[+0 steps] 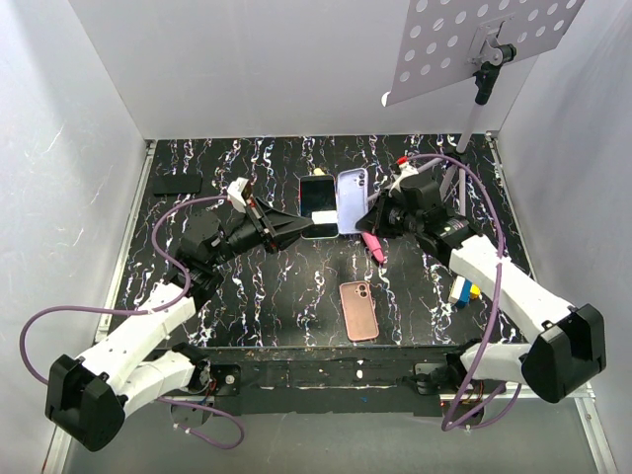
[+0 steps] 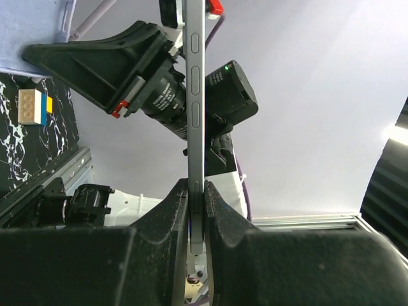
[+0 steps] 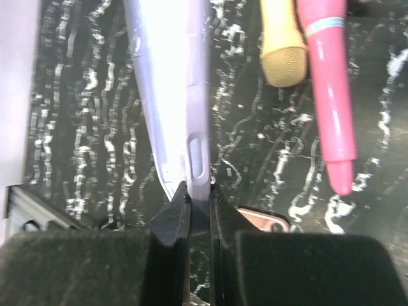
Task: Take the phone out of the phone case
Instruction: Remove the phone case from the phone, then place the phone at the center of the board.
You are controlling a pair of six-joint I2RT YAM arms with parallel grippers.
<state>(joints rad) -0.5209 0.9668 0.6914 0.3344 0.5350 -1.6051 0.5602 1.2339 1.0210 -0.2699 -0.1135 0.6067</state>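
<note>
Two tight grips: left fingers (image 1: 298, 229) clamped on a dark-screened phone (image 1: 318, 202), right fingers (image 1: 368, 218) on the lavender phone (image 1: 353, 196) case.

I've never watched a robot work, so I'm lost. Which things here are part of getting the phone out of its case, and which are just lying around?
In the job: phone, clamped in the left gripper; lavender case, clamped in the right gripper.
Lying about: salmon-pink case, pink marker, toy blocks.
</note>
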